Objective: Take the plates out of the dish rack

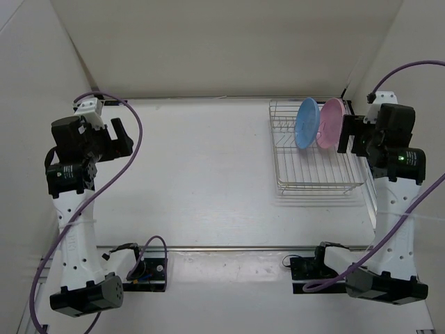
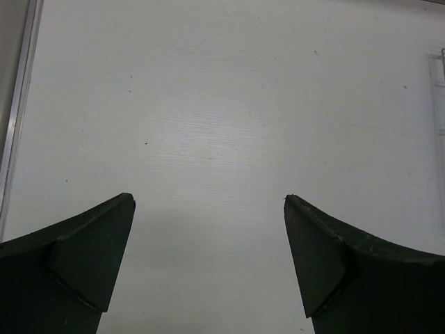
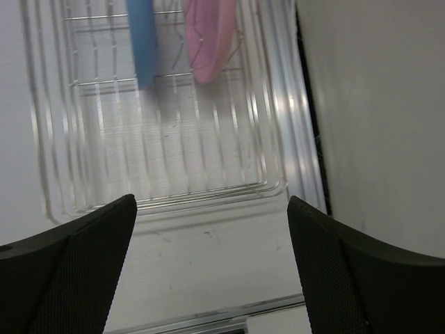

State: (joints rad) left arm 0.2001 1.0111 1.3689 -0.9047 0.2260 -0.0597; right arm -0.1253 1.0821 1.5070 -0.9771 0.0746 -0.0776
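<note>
The silver wire dish rack [image 1: 306,170] stands at the back right of the table. A light blue plate [image 1: 306,123] and a pink plate [image 1: 329,123] stand upright in its slots, side by side. My right gripper [image 1: 352,134] is open and empty just right of the pink plate, apart from it. In the right wrist view the rack [image 3: 160,167] lies ahead of the open right gripper [image 3: 212,202], with the blue plate [image 3: 142,38] and the pink plate [image 3: 208,38] at its far end. My left gripper [image 1: 119,134] is open and empty at the far left; the left wrist view [image 2: 208,202] shows mostly bare table, with the rack's edge at the right.
White walls enclose the table at the back and both sides; the right wall [image 3: 382,104] runs close beside the rack. Purple cables [image 1: 132,167] loop from both arms. The arm bases [image 1: 146,268] sit on a rail at the near edge.
</note>
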